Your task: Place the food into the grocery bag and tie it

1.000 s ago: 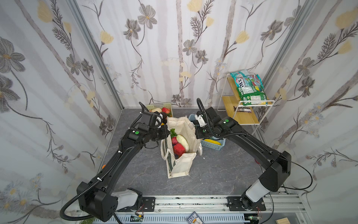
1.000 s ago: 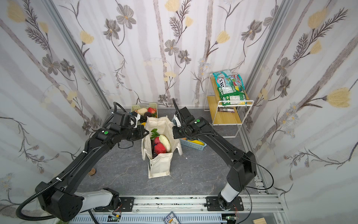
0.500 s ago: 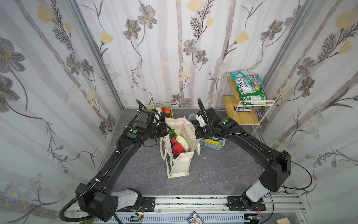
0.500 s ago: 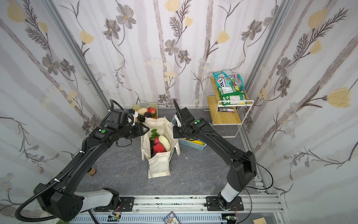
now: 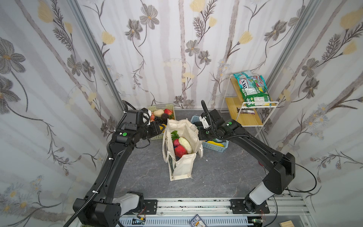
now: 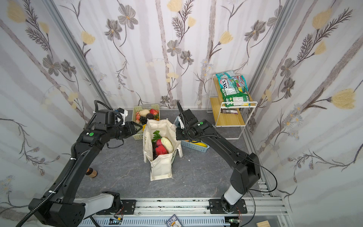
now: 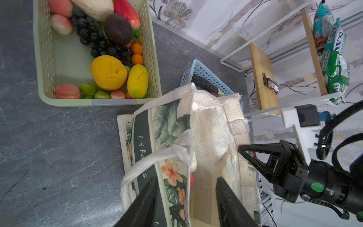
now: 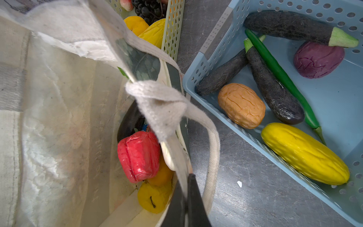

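Left wrist view: my left tool (image 7: pixel 186 177) stands spread, clear of one rim of the cream canvas floral tote bag (image 7: pixel 212 127), and my right tool (image 8: pixel 188 177) pinches the opposite rim. Inside lie red and yellow toy vegetables (image 8: pixel 138 155); more fruit (image 7: pixel 109 72) waits beside it, and the handles (image 7: pixel 149 163) are not yet tied.

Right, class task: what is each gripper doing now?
Left gripper: open, clear of the grocery bag rim, gripping nothing.
Right gripper: closed on the grocery bag rim.
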Controlling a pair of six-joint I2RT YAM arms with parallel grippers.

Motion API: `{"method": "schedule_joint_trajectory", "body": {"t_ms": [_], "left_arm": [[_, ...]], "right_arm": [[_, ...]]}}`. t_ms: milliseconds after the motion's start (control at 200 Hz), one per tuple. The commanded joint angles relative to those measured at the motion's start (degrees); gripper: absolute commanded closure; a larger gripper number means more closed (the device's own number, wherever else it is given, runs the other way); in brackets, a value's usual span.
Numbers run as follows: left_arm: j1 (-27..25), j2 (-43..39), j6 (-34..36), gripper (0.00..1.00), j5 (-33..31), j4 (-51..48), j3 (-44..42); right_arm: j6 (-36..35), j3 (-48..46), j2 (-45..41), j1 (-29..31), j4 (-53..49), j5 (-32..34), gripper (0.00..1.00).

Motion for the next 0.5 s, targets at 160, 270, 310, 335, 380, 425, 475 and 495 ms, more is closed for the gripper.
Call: {"method": "schedule_joint_trajectory", "body": {"t_ms": [160, 270, 310, 335, 380, 425, 475, 495], "left_arm": [[4.33, -2.29, -1.46, 0.47, -1.03, 3.16, -10.97], [4.7, -3.12, -2.3, 0.5, -0.75, 5.46, -16.5], [4.72, -3.14, -2.83, 0.51, 0.14, 6.61, -18.61], [4.68, -3.08, -3.1, 0.51, 0.86, 7.6, -19.83], [4.67, -2.99, -3.55, 0.51, 1.73, 9.11, -21.69], [4.51, -2.9, -3.76, 0.52, 1.81, 10.08, -22.96], [4.29, -2.6, -4.04, 0.52, 1.78, 10.97, -23.95], [4.16, -2.48, -4.13, 0.51, 1.86, 11.3, -24.22]], "right_arm": [[0.86, -0.15, -0.37, -0.12, 2.77, -0.23, 0.97], [0.89, 0.01, -0.29, 0.01, 2.8, -0.34, 0.97], [0.88, 0.02, -0.25, -0.08, 2.84, -0.43, 0.97], [0.9, 0.01, -0.19, -0.1, 2.77, -0.4, 0.97], [0.87, 0.06, -0.16, -0.1, 2.69, -0.4, 0.97], [0.91, 0.02, -0.18, -0.07, 2.76, -0.31, 0.96], [0.9, 0.06, -0.05, -0.12, 2.77, -0.29, 0.96], [0.91, 0.02, -0.1, -0.13, 2.72, -0.25, 0.96]]}}
